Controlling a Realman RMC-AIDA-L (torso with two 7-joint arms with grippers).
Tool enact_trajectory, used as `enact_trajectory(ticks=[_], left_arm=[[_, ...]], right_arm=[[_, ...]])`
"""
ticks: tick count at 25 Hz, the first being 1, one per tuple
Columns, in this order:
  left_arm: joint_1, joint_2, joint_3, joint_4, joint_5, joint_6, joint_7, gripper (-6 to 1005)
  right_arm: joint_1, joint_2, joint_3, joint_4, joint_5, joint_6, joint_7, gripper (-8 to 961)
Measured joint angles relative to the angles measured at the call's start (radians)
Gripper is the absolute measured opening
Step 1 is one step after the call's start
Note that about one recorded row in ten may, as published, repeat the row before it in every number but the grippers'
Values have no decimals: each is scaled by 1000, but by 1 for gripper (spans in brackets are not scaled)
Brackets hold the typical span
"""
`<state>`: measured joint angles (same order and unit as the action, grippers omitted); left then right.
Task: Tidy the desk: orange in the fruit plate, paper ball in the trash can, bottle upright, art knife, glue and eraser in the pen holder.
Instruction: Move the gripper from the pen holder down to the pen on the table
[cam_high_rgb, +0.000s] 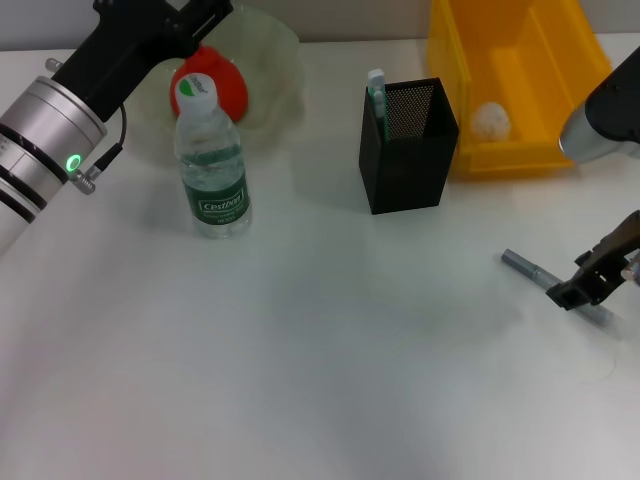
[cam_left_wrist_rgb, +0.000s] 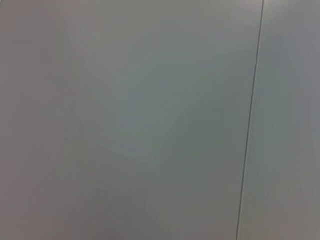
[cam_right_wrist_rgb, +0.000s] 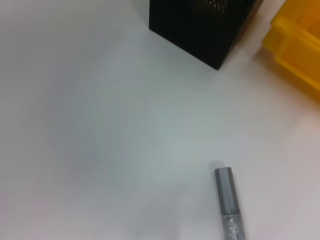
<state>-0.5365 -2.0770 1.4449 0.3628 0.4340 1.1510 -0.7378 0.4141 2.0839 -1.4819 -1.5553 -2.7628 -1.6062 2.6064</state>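
Note:
The orange lies in the pale-green fruit plate at the back left. My left arm reaches over that plate, and its gripper sits at the picture's top edge. In front of the plate the bottle stands upright. A white-and-green glue stick pokes out of the black mesh pen holder. The paper ball rests inside the yellow trash can. The grey art knife lies flat on the table, with my right gripper low over its right half. The eraser is hidden.
The white table stretches out in front of the bottle and the pen holder. The pen holder and a corner of the trash can stand just beyond the knife. The left wrist view shows only a plain grey wall.

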Motion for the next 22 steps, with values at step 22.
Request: enact_trajectory(ticks=[22], left_arm=[[10, -2, 6, -1, 0, 16, -11, 787]], right_arm=[[3, -1, -11, 43, -27, 6, -8, 510]])
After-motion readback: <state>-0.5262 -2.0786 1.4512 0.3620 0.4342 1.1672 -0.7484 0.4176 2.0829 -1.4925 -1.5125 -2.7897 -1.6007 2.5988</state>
